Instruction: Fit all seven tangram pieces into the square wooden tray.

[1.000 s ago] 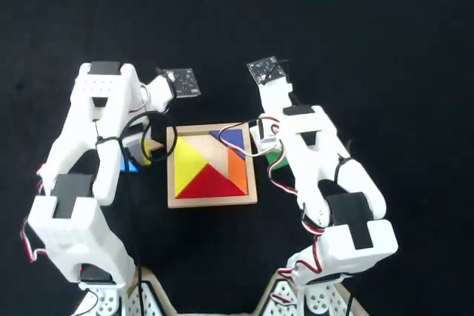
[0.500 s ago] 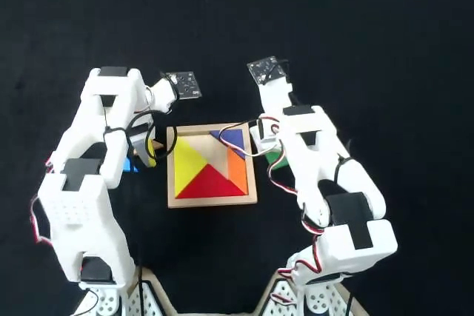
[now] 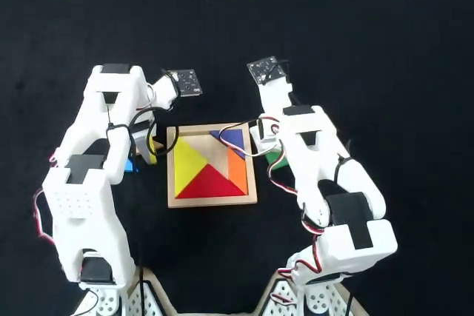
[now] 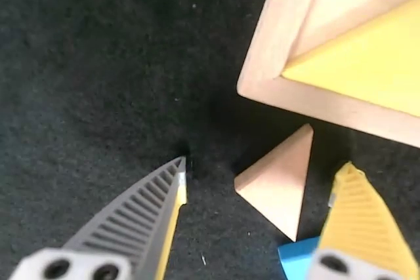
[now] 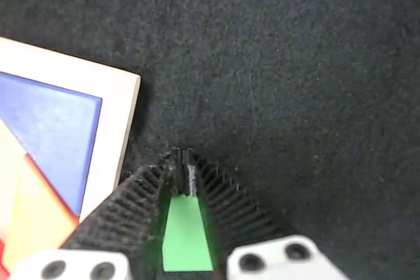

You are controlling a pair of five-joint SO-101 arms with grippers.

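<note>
**Left arm** (image 3: 100, 149): bent over the table left of the tray, wrist turned down. **Left gripper** (image 4: 264, 167): jaws spread wide with nothing in its grasp, one finger either side of the plain wood triangle (image 4: 279, 185). The grey finger (image 4: 154, 201) stands apart from the triangle. Whether the yellow finger (image 4: 354, 214) touches it cannot be told.

**Right arm** (image 3: 318, 160): folded low at the tray's right side. **Right gripper** (image 5: 182, 162): jaws closed on nothing above the green piece (image 5: 186, 234), their tips meeting beyond it.

**Square wooden tray** (image 3: 212, 201): centre of the black table (image 3: 385, 49), between the arms. It holds a yellow triangle (image 3: 189, 164), a red triangle (image 3: 211, 183), an orange piece (image 3: 238, 168) and a blue triangle (image 3: 232, 137). Bare wood shows along its far side.

**Outside the tray:**
- Plain wood triangle, just left of the tray's far-left corner.
- Light blue piece (image 4: 298, 263), beside the wood triangle on its near side.
- Green piece, just right of the tray.
</note>
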